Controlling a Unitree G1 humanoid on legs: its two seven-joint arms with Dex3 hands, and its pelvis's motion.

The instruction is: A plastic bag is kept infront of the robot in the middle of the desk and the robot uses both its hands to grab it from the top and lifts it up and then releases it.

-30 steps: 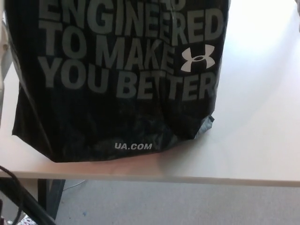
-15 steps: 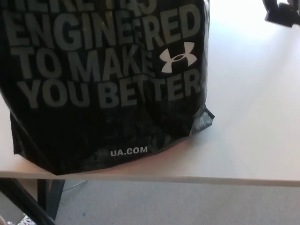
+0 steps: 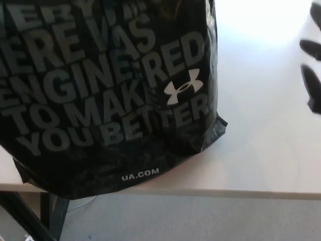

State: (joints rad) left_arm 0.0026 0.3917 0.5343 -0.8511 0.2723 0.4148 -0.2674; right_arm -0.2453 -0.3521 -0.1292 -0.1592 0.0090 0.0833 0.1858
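- One plastic bag (image 3: 108,100) sits on desk (image 3: 261,150), bottom overhanging near edge w/ corner poking right.
- Right hand (image 3: 312,75) at far right, well apart from bag, fingers spread, holding nothing.
- Left hand not in view.
- Risk: slack bag may slide off edge if nudged; one-sided grab would tilt it.

Strong glare whitens the desk (image 3: 261,30) toward one o'clock. The black bag (image 3: 100,100) looks dim, slightly soft. At three o'clock, the right hand (image 3: 312,75) is motion-blurred.
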